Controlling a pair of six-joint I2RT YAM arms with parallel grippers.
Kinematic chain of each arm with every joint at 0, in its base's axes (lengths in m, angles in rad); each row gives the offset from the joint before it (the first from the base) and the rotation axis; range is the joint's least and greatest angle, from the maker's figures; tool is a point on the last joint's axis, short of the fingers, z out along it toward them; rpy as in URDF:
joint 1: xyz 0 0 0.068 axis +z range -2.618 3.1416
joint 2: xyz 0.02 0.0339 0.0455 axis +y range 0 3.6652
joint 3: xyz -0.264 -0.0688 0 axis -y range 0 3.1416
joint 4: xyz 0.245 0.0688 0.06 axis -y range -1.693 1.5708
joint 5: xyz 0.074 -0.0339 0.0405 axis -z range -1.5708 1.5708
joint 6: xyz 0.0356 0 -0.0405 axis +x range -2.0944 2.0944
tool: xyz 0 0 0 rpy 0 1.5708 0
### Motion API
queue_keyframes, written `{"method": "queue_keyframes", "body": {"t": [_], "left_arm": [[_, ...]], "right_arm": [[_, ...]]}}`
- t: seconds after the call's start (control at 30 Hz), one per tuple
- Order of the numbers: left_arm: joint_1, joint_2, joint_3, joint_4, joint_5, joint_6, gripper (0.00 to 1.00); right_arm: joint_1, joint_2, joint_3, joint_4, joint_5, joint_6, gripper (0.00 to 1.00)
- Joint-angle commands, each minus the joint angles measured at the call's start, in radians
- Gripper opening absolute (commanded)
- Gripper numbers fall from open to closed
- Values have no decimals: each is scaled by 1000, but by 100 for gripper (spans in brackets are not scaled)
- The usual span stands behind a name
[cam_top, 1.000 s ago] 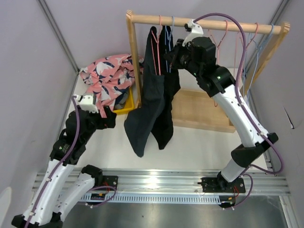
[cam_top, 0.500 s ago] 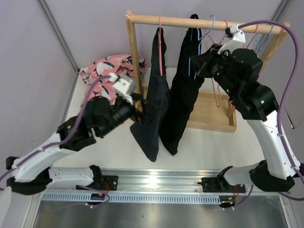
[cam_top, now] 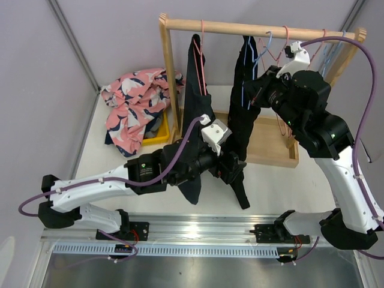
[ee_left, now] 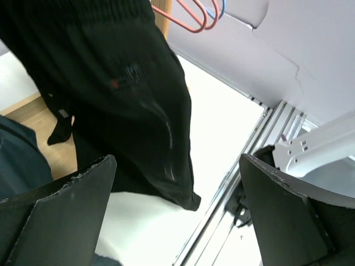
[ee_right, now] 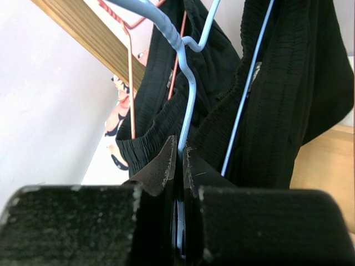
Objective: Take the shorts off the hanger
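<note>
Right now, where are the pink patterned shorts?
In the top view the pink shorts lie heaped at the far left, just left of the wooden rack and partly over a yellow bin.

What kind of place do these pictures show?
Probably a robot test cell, not a home: left arm and right arm bolted to an aluminium rail, plain panel walls close around a white table, and a small wooden rack hung with shorts.

Black shorts [ee_left: 111, 100] hang over the white worktop [ee_left: 222, 111], framed by the wide-spread fingers [ee_left: 66, 210] of the left gripper [ee_left: 177, 166]. Pink and blue hanger loops [ee_left: 194, 14] show above; a metal rail [ee_left: 272, 127] borders the worktop's edge.
</note>
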Motion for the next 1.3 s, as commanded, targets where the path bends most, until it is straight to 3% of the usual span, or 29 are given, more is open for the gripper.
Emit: {"method": "queue_keyframes", "body": {"t": [0.0,0.3,0.37,0.47,0.5,0.57,0.6,0.67,0.8,0.93,1.07,1.27], "left_arm": [[-7,22,25,92,-10,-17,99],[-7,128,50,135,-16,-11,99],[-7,151,42,158,-30,-3,93],[-5,180,48,179,-84,16,48],[-5,186,48,181,-117,20,24],[-7,191,54,179,-153,21,3],[-8,183,45,190,-160,18,0],[-26,130,-22,248,-165,21,0],[-109,68,-73,216,-264,6,0],[-316,15,-163,207,-448,-22,0],[-476,2,-229,150,-599,-155,0],[-525,71,-278,87,-660,-292,0]], "right_arm": [[3,-51,5,85,-1,13,0],[3,-80,-8,79,-3,22,0],[3,-84,-4,71,-1,25,0],[3,-101,-7,67,-3,33,0],[3,-107,-11,64,-3,36,0],[3,-112,-12,60,-1,38,0],[3,-114,-15,59,2,38,0],[3,-115,-14,57,2,32,0],[3,-103,-7,59,0,24,0],[1,-83,14,54,23,5,0],[-8,-65,38,56,20,-4,0],[-10,-72,42,27,8,27,0]]}}
